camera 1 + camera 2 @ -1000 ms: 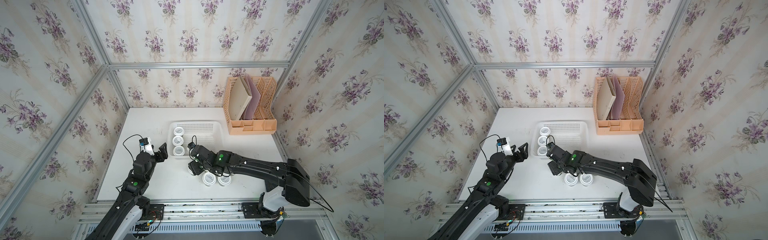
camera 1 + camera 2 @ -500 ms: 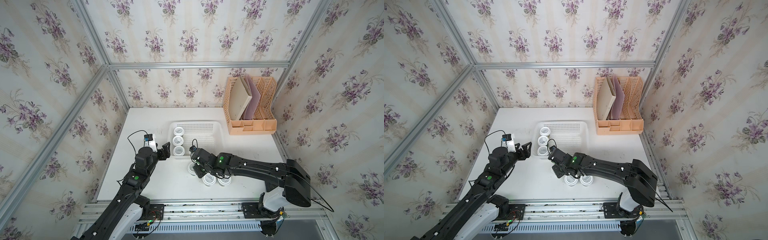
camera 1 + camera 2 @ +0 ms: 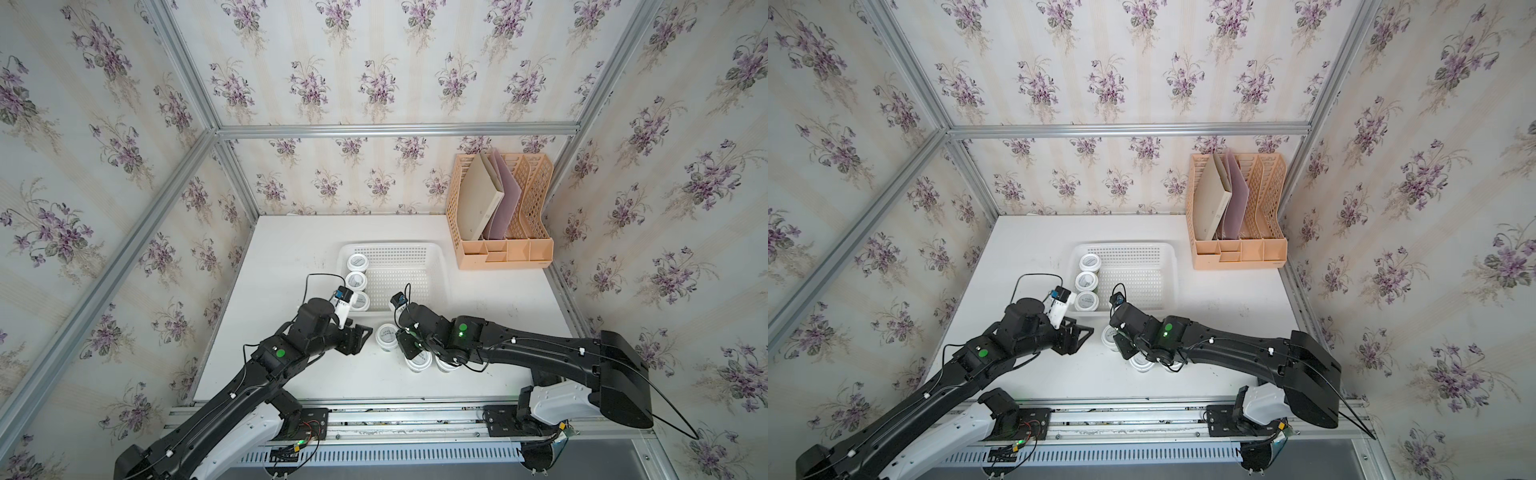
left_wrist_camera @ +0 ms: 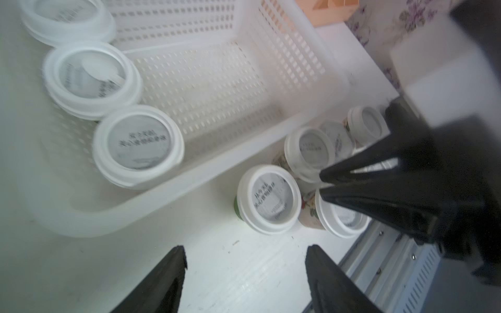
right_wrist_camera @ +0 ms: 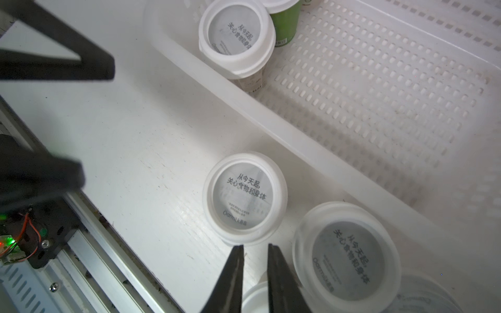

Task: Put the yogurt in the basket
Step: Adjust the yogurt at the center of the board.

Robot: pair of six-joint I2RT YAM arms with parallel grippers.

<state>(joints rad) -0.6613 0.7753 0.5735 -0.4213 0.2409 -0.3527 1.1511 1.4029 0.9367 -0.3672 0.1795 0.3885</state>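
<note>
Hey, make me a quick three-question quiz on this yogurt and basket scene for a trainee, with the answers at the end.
1. How many yogurt cups stand inside the basket?
2. True or false: the left gripper is clamped on a cup.
3. The cup nearest the left gripper stands: A) inside the basket, B) on the table outside the basket, C) stacked on another cup.
Key: 1) Three, in a row along one side wall. 2) False: its jaws stand apart with nothing between them. 3) B.
</note>
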